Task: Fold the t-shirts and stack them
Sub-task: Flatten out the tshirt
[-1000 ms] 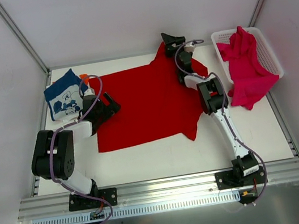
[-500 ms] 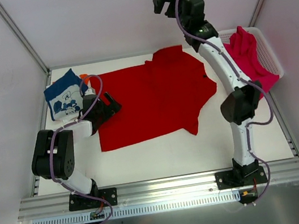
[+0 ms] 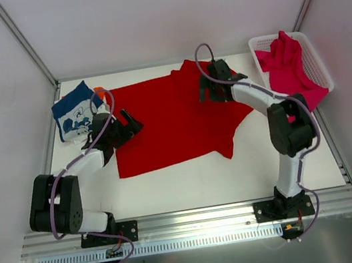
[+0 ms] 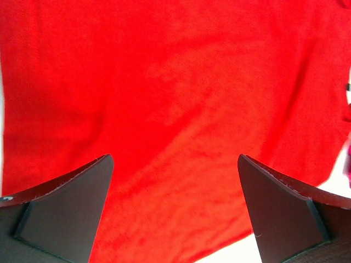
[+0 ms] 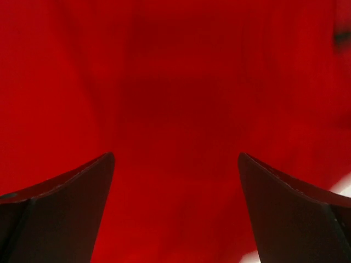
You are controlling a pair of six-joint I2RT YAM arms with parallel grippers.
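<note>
Red t-shirt (image 3: 174, 121): spread flat and open on the white desk (image 3: 191, 183), unfolded, one sleeve toward the far side and one toward the near side.
Left tool (image 3: 131, 123): fingers wide apart, holding nothing, low over the red t-shirt's left edge.
Right tool (image 3: 209, 93): fingers wide apart, empty, close above the red t-shirt's far right part, near the sleeve.
Navy t-shirt (image 3: 75, 114): folded, white cartoon print up, just left of the red t-shirt's far left corner.
Orange t-shirt (image 3: 98, 90): only a sliver shows, between the navy one and the red t-shirt.
Pink t-shirt (image 3: 288, 75): crumpled, right of the red t-shirt, spilling over the basket (image 3: 316, 57) rim.
</note>
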